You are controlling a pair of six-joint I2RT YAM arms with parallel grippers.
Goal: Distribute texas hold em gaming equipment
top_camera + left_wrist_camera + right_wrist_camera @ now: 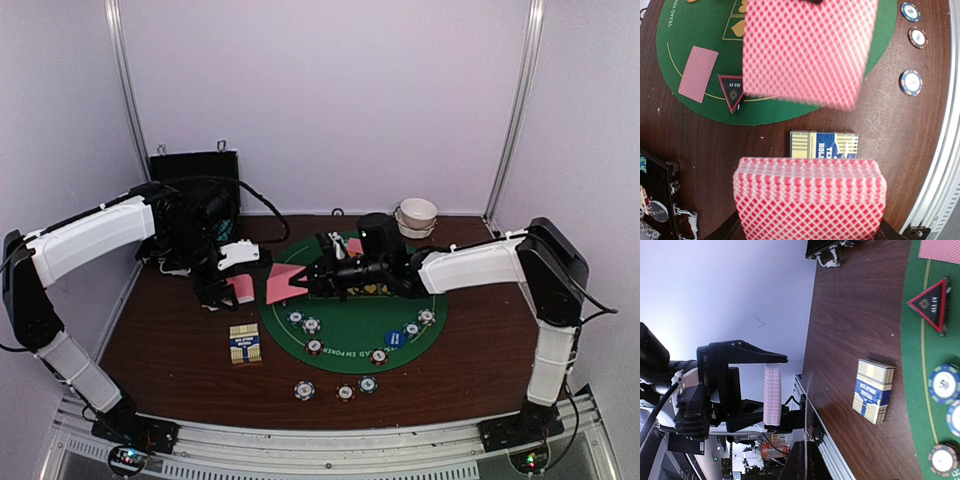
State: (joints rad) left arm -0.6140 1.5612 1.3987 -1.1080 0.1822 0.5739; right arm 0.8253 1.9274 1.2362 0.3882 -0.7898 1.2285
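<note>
Now the left gripper (pixel 230 289) is closed tight on a deck of cards (pixel 810 200). It holds the deck with the pink backs up, above the brown table (pixel 170 350) and just off the left edge of the round green mat (pixel 350 335). The right gripper (pixel 308 280) reaches in from the right, and its fingers are closed on one single card (pixel 282 285). This card is in the air between the deck and the middle of the mat. In the left wrist view it looks blurred and hangs just beyond the far side of the deck. In the right wrist view the deck is seen from its edge, clamped between the two fingers of the left gripper.

A loose card (pixel 698 74) lies flat and face down on the mat, and a red triangle marker (pixel 731 91) lies just beside it, close to the border of the mat. Several striped chips (pixel 312 325) sit along the near half of the mat, with a blue button (pixel 394 339) among them on the right side. Three further chips (pixel 345 393) lie in a row on the bare table, near of the mat. A blue-and-yellow card box (pixel 245 343) lies on the table just beside the near left edge of the mat. A white bowl (pixel 417 215) stands at the far right, and a black case (pixel 195 175) at the far left.
</note>
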